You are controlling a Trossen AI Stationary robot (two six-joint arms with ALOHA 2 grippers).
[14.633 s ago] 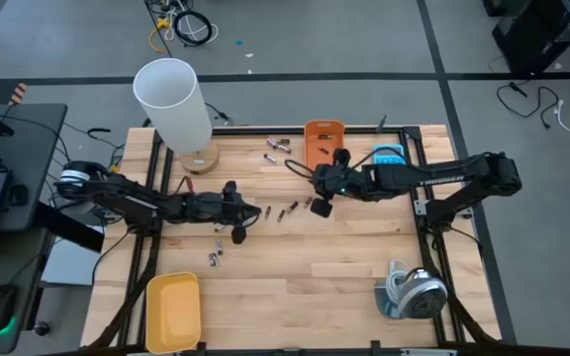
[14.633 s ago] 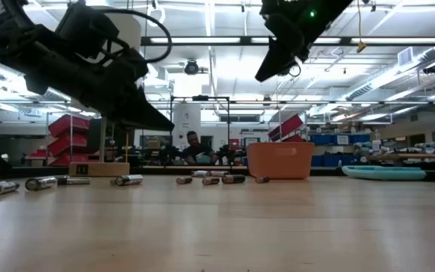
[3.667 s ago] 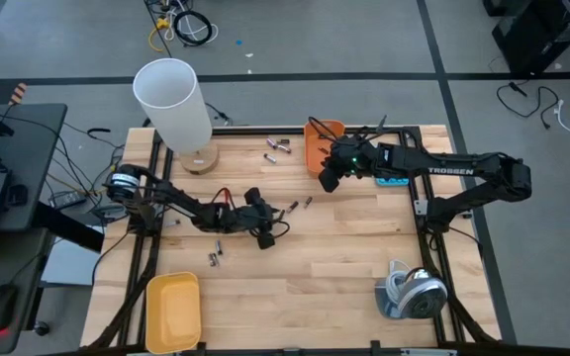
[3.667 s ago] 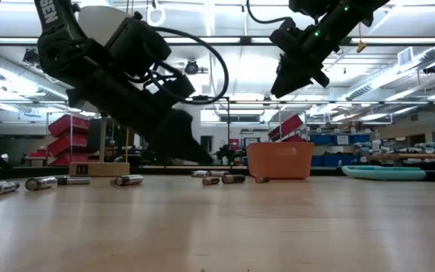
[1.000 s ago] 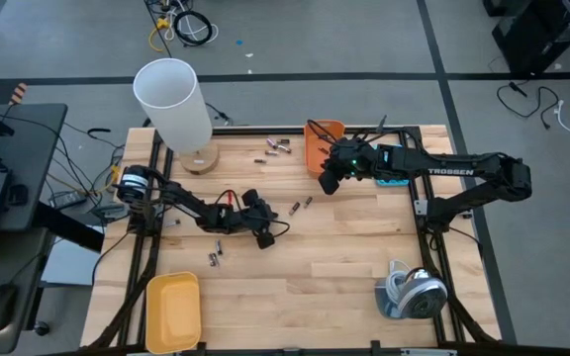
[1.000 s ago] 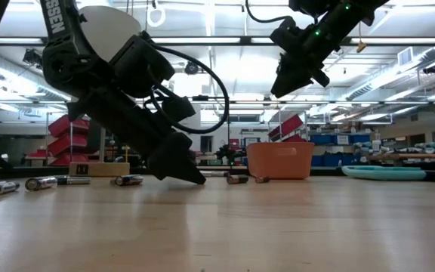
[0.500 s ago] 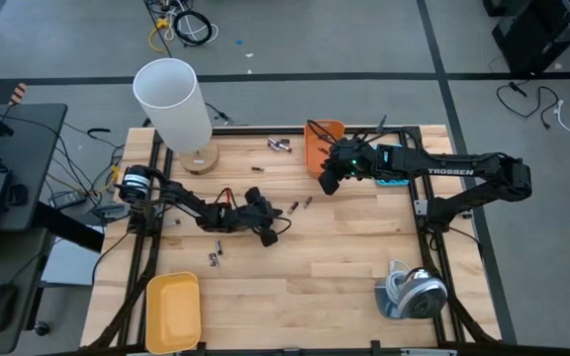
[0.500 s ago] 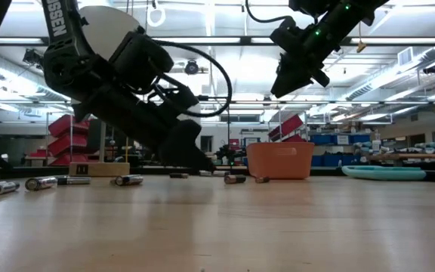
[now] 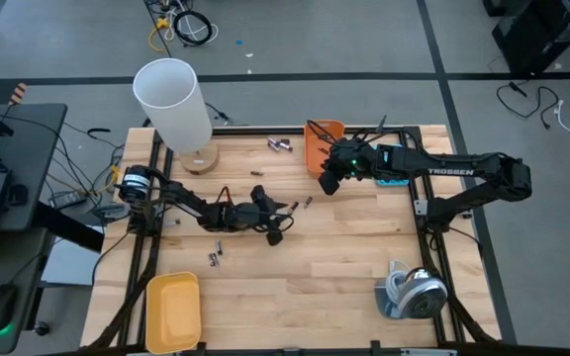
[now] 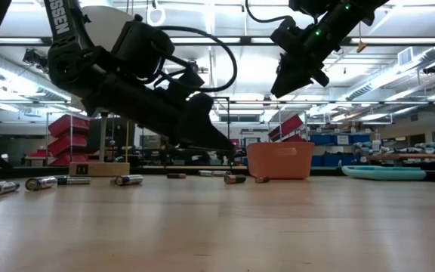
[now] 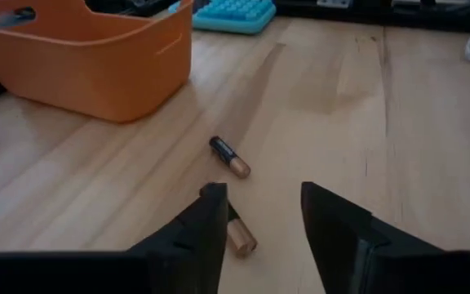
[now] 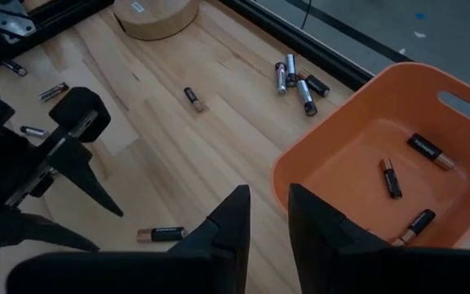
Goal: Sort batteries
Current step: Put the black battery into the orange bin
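- We judge we are in the picking step: our left gripper (image 11: 259, 214) hangs low over mid-table with its fingers spread and nothing between them, aimed at two loose batteries.
- The nearer battery (image 11: 238, 235) lies on the wood just beside one fingertip, partly hidden by it; a second battery (image 11: 230, 157) lies a little beyond, toward the orange bin (image 11: 96, 65).
- Our right gripper (image 9: 328, 183) waits above the table at the bin's (image 9: 323, 144) near edge; its fingers stand a narrow gap apart and hold nothing.
- Three dark batteries (image 12: 423, 146) already lie in the bin; others are scattered near the table's back edge (image 12: 292, 73) and on its left side (image 10: 41, 182).
- Next, we reckon, the left gripper must shift sideways to straddle the nearer battery, drop to the wood and close across it.
- A yellow tray (image 9: 172, 311) sits at the near left corner; we cannot tell which kind goes there.
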